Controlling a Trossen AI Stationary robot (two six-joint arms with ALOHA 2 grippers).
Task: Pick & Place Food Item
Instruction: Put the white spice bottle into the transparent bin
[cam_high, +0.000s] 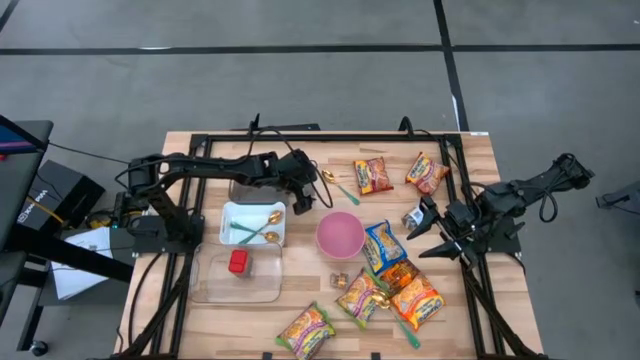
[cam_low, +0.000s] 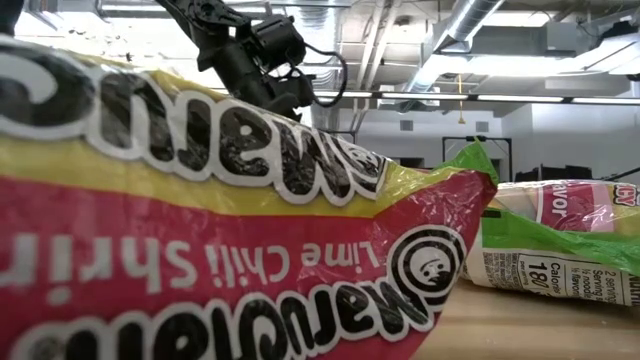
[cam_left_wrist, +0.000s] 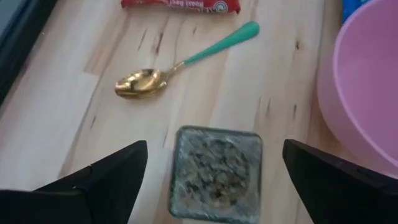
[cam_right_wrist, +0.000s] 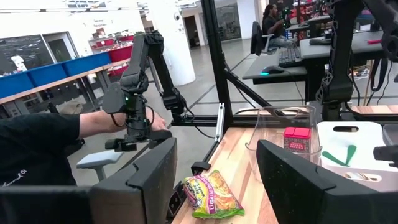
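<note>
A small square see-through packet of grey-green bits (cam_left_wrist: 214, 171) lies flat on the wooden table. My left gripper (cam_left_wrist: 214, 148) hangs open above it, slanting down, one finger on either side and neither touching it. In the high view that gripper (cam_high: 303, 200) is between the white tray (cam_high: 228, 212) and the pink bowl (cam_high: 340, 235), and it hides the packet. A gold spoon with a green handle (cam_left_wrist: 180, 65) lies just beyond the packet. My right gripper (cam_high: 425, 235) waits open and level at the table's right, holding nothing.
Noodle packets lie at the back (cam_high: 372, 175) (cam_high: 427, 172) and in a heap at the front right (cam_high: 400, 290); one (cam_low: 200, 250) fills the low view. A clear box (cam_high: 262, 290) holds a red item (cam_high: 238, 262). A person's arm (cam_right_wrist: 93, 124) shows beyond the table.
</note>
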